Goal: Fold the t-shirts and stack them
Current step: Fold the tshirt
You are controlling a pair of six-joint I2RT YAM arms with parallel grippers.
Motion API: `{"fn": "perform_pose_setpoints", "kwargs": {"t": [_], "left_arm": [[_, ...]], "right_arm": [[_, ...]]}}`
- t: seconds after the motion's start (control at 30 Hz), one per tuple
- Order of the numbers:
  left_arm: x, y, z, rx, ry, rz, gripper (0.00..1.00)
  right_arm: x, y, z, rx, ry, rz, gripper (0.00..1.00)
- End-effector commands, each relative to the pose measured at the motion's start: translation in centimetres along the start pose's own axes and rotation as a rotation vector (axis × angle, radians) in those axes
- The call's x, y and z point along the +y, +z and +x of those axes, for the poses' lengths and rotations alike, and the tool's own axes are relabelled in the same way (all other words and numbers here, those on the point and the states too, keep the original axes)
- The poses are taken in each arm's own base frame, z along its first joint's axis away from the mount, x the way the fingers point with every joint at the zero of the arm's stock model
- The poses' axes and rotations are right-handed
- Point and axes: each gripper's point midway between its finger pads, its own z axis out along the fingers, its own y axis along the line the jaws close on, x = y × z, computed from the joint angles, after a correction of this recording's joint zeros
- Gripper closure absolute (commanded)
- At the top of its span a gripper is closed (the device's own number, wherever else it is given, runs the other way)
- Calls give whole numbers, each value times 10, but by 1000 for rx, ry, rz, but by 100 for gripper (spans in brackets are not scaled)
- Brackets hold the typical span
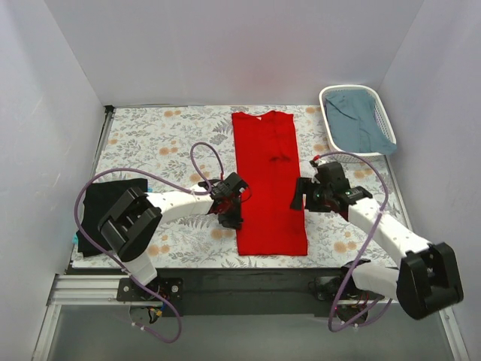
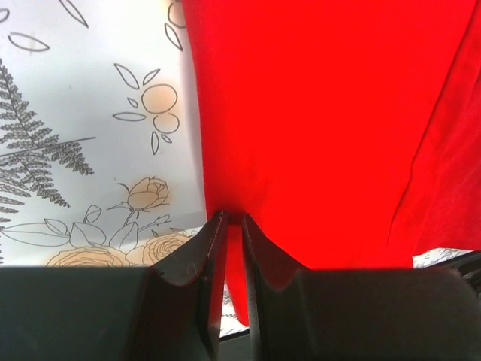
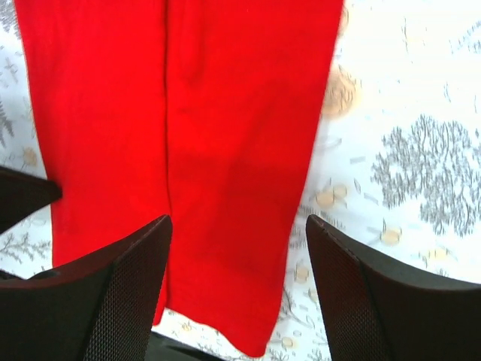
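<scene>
The red t-shirt (image 1: 269, 184) lies on the table as a long narrow strip, folded lengthwise, neck end far. My left gripper (image 1: 234, 216) is at its left edge near the front; in the left wrist view its jaws (image 2: 233, 218) are pinched shut on the red cloth (image 2: 323, 120). My right gripper (image 1: 302, 197) is at the strip's right edge. In the right wrist view it (image 3: 239, 226) is wide open above the red shirt (image 3: 225, 135), holding nothing. The black t-shirt (image 1: 109, 207) lies folded at the table's left edge.
A white basket (image 1: 328, 124) with grey-blue cloth (image 1: 359, 120) stands at the back right. The floral tablecloth (image 1: 161, 143) covers the table. White walls close in the left, back and right sides.
</scene>
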Motion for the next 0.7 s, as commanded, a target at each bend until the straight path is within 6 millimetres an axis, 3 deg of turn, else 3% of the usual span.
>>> {"fn": "perform_pose_setpoints", "kwargs": {"t": [0.0, 0.03, 0.07, 0.13, 0.17, 0.3, 0.43, 0.67], "left_arm": [[30, -4, 26, 69, 31, -107, 87], [27, -7, 25, 64, 31, -99, 87], [21, -14, 21, 47, 33, -71, 87], [9, -26, 15, 25, 40, -18, 86], [3, -36, 11, 2, 46, 17, 82], [0, -50, 20, 21, 41, 56, 78], [11, -51, 48, 68, 7, 91, 75], [-3, -46, 68, 98, 13, 201, 68]], "right_arm": [[1, -21, 15, -37, 12, -14, 22], [1, -24, 23, -25, 12, -18, 23], [-2, -25, 42, 27, 20, -23, 26], [3, -32, 57, 46, 25, -50, 30], [-1, -32, 73, 87, 35, -41, 32], [6, -37, 103, 135, 68, -93, 39], [1, -35, 117, 159, 99, -81, 41], [-7, -29, 138, 208, 143, -64, 43]]}}
